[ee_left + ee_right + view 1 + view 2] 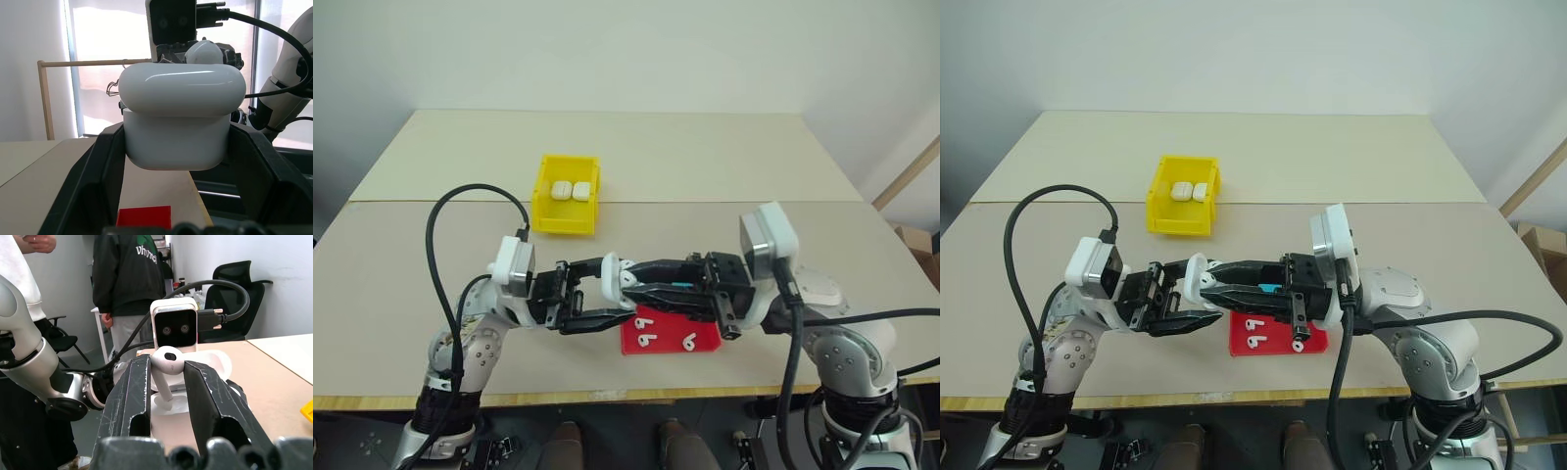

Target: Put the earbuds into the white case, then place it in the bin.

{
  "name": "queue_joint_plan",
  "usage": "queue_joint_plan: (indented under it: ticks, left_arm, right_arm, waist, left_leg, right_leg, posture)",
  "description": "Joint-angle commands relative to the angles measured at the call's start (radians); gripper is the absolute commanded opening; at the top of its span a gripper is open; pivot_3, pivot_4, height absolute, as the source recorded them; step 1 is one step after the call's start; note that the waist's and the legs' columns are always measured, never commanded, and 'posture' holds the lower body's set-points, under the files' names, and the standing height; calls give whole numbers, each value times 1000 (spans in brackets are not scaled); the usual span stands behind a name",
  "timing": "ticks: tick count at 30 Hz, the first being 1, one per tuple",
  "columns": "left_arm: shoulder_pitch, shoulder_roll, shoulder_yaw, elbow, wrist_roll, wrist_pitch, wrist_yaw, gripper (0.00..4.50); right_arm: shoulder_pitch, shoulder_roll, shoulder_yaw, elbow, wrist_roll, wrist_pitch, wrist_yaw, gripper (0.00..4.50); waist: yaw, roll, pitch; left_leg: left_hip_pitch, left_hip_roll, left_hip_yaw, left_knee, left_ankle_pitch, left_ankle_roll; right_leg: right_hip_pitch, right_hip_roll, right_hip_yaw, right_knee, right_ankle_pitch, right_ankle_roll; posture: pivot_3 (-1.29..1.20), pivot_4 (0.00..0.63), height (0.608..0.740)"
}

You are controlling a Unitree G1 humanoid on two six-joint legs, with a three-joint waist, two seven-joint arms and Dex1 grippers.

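My left gripper (594, 294) clamps the open case (182, 120), right gripper (166, 382) pinches an earbud (167, 363) above it, bin (566, 208) at 11 o'clock comes later.

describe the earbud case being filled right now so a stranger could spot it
Start at the yellow bin on the tan table, then come toward the near edge, above the red tray. There the left claw grips a white case. Unlike the two closed cases lying in the bin, it is held up off the table.
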Motion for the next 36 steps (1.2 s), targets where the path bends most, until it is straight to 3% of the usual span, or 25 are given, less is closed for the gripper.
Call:
queue_joint_plan:
  ticks: [1,36]
  left_arm:
    - [-4,0,12,-29,-12,-19,-6,2825]
    - [2,-3,12,-26,-6,-38,-13,2825]
  right_arm:
    - [-3,-14,0,-28,7,-20,-6,1271]
    - [2,-47,35,-26,-30,-65,19,1271]
  waist:
    - [0,0,0]
    - [0,0,0]
  left_leg:
    - [0,0,0,0,0,0]
    - [0,0,0,0,0,0]
  right_leg:
    - [0,0,0,0,0,0]
    - [0,0,0,0,0,0]
  posture:
    - [0,150,740]
    - [0,150,740]
